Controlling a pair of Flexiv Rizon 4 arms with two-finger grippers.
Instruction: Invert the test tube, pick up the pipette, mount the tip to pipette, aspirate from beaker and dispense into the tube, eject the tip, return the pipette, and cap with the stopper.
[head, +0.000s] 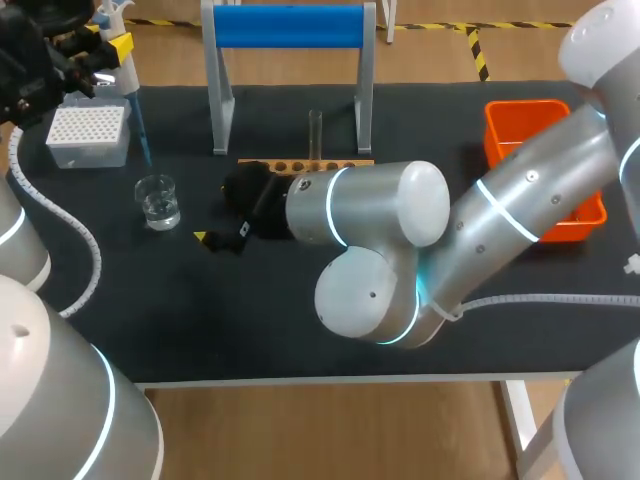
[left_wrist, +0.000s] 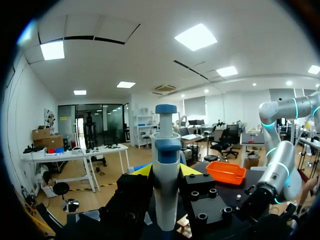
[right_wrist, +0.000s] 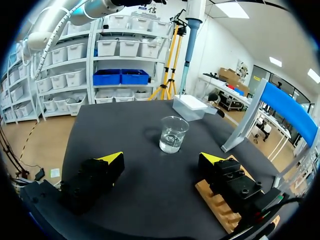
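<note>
My right claw (right_wrist: 162, 161) hangs low over the table (right_wrist: 125, 125), its fingers wide apart with nothing between them. The beaker (right_wrist: 172, 134), partly filled with clear liquid, stands just ahead of them. Under one finger lies the end of the wooden rack (right_wrist: 216, 202); the rest of it is cut off there. From above, my right arm covers much of the rack's front, and the test tube (head: 315, 132) stands in it just behind the arm. My left claw (left_wrist: 166, 172) is clamped on the pipette (left_wrist: 166, 200), which is upright, its lower end out of sight in the wrist view. From above, its blue shaft hangs beside the tip box (head: 88, 135); I cannot tell whether a tip is on it. The orange bin (head: 530, 115) sits far right, partly behind my arm.
</note>
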